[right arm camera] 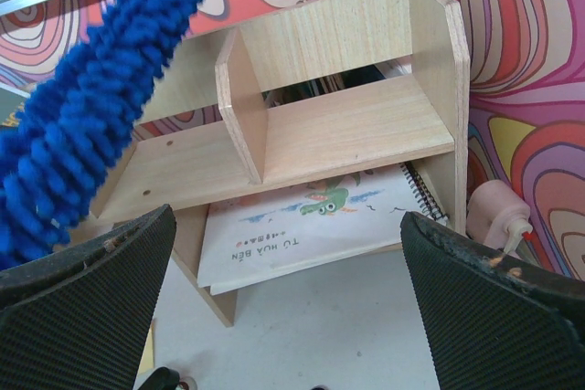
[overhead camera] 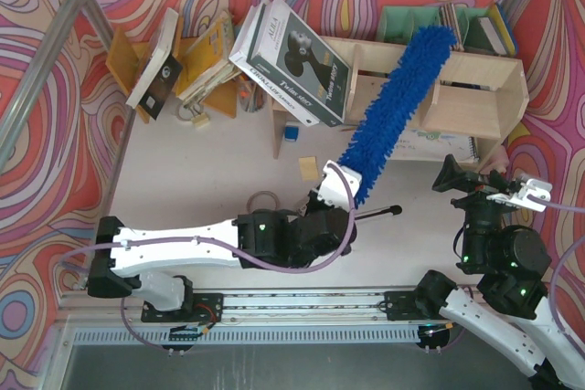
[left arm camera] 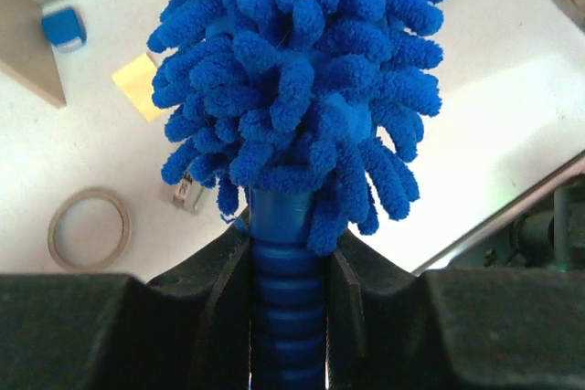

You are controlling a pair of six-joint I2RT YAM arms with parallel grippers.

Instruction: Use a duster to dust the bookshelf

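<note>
The pale plywood bookshelf (overhead camera: pixel 475 89) stands at the back right; it also shows in the right wrist view (right arm camera: pixel 347 125). My left gripper (overhead camera: pixel 340 184) is shut on the ribbed blue handle (left arm camera: pixel 288 289) of the fluffy blue duster (overhead camera: pixel 393 107). The duster slants up and to the right, and its head crosses the shelf's middle compartments with its tip at the top edge. The head fills the left wrist view (left arm camera: pixel 292 70) and crosses the left of the right wrist view (right arm camera: pixel 91 116). My right gripper (overhead camera: pixel 489 184) is open and empty in front of the shelf's right end (right arm camera: pixel 288 317).
A big white book (overhead camera: pixel 292 61) leans on the shelf's left end. An orange-brown rack (overhead camera: pixel 196 61) of tilted books stands at the back left. A spiral notebook (right arm camera: pixel 311 216) lies under the shelf. A sticky note (overhead camera: pixel 309 168), tape ring (left arm camera: pixel 89 228) and silver rod (overhead camera: pixel 379 214) lie on the table.
</note>
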